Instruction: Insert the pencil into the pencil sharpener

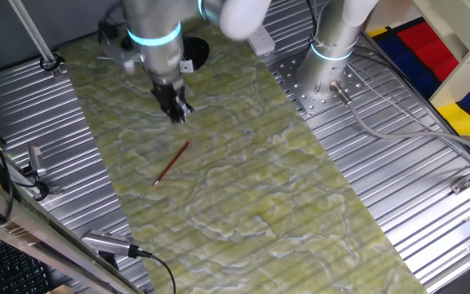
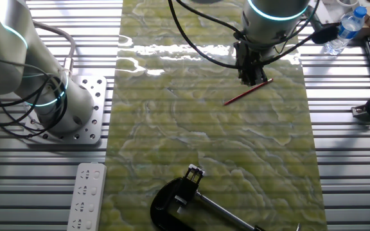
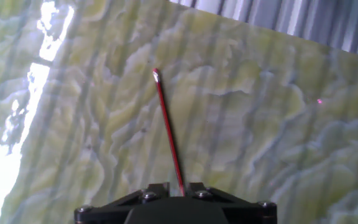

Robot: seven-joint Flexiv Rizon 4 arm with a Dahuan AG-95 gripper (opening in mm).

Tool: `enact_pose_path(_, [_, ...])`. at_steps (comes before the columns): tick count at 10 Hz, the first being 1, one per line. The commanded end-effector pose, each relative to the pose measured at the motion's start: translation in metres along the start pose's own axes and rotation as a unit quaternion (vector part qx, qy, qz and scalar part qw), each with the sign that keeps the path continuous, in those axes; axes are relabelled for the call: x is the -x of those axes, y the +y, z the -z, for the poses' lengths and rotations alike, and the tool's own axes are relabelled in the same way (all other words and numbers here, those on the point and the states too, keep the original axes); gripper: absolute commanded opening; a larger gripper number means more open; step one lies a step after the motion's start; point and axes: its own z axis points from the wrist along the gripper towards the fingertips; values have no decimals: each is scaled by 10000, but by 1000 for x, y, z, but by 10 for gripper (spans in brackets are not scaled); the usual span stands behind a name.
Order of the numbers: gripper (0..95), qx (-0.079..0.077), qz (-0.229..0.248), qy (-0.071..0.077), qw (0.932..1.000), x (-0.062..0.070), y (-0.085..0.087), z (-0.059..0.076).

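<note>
Hovering over desk (image 1: 243, 204), gripper (image 1: 175, 111) low, just off pencil (image 1: 172, 163) end. Pencil flat on mat, free of jaws, tip toward 12 o'clock in hand view (image 3: 168, 134). Jaws: cannot tell open or closed; empty. Sharpener (image 1: 194, 52) well apart, behind arm. Risks: thin shaft rolling at contact, pinch near end levering pencil crooked, slipping, missing sharpener hole later.
</note>
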Motion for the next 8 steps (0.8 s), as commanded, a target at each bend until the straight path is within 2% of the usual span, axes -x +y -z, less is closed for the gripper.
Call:
enact_pose_path(1, [570, 26, 212, 63, 9998, 1, 1, -10])
enact_pose_path(3, [570, -13, 292, 135, 9995, 1, 1, -11])
enact_pose_path(8, [570, 5, 200, 118, 9997, 3, 4, -13])
